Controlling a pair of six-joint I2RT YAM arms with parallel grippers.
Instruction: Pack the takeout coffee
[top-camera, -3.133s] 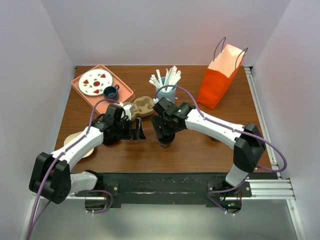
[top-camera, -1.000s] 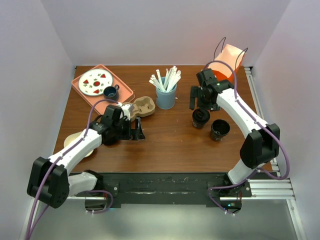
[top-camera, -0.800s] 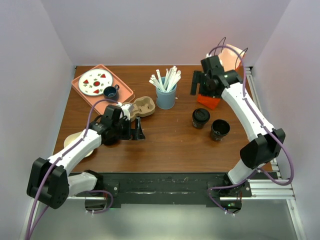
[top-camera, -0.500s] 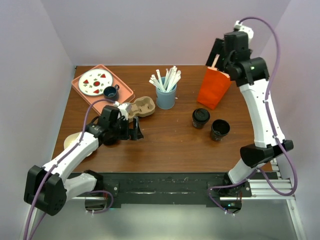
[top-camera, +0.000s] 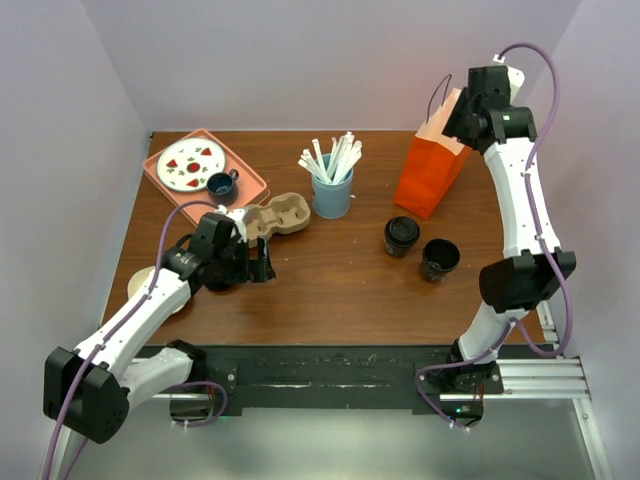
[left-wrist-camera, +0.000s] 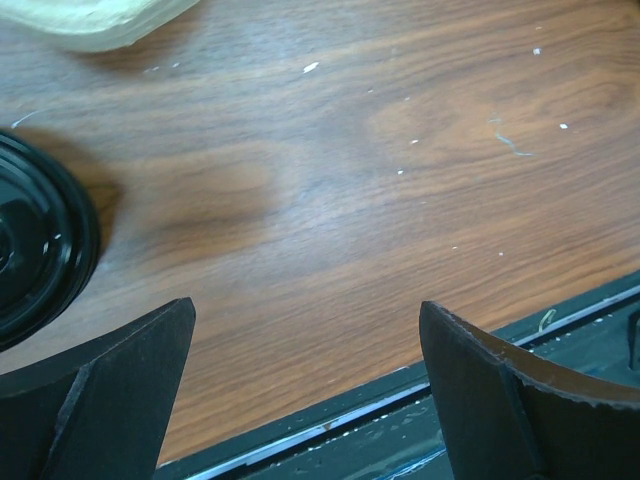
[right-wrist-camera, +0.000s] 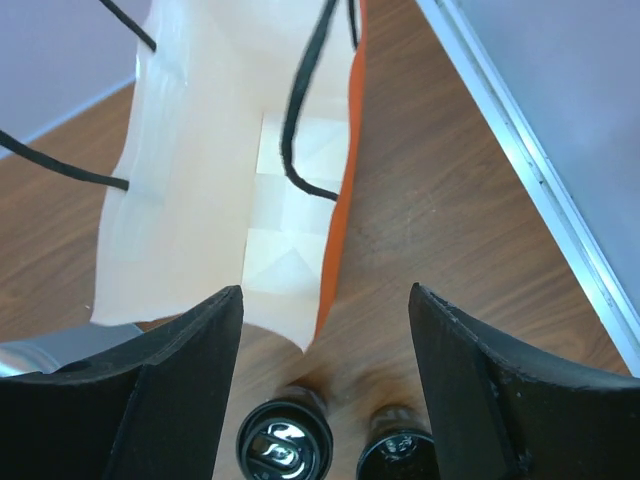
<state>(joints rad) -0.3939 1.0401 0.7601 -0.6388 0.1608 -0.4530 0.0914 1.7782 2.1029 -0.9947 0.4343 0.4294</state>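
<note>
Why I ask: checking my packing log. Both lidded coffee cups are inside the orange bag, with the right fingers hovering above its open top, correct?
No. Both lidded coffee cups stand on the table beside the orange bag, not inside it, as the right wrist view shows. The right fingers do hover above its open top.

Spread pincer (right-wrist-camera: 325, 295) above open orange bag (right-wrist-camera: 200, 200), two cups (right-wrist-camera: 285, 445) nearby

A robot lab booth, probably.
We see blank pale walls (top-camera: 300, 60) boxing in a single wooden table (top-camera: 330, 290) on three sides, a metal rail (right-wrist-camera: 520, 170) along its edge, and two arms (top-camera: 150, 300) bolted at the front.
</note>
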